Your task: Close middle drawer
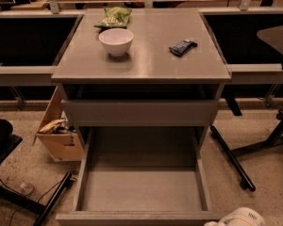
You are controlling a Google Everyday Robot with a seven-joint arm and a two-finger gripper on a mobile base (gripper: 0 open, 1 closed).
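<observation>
The middle drawer (141, 192) is pulled far out of the grey cabinet (141, 62) towards me. Its deep rectangular grey tray is empty, and its flat front panel (132, 218) lies along the bottom edge of the camera view. The drawer above it has its grey front panel (140, 112) pushed in. My gripper is out of view. Only a white rounded part of my arm (238, 218) shows at the bottom right corner, just right of the open drawer's front corner.
On the cabinet top sit a white bowl (115, 40), a green snack bag (113, 18) and a dark snack bar (182, 46). A cardboard box (61, 138) stands on the floor at left. Black chair legs (231, 159) lie at right, and a black stand base (47, 204) at left.
</observation>
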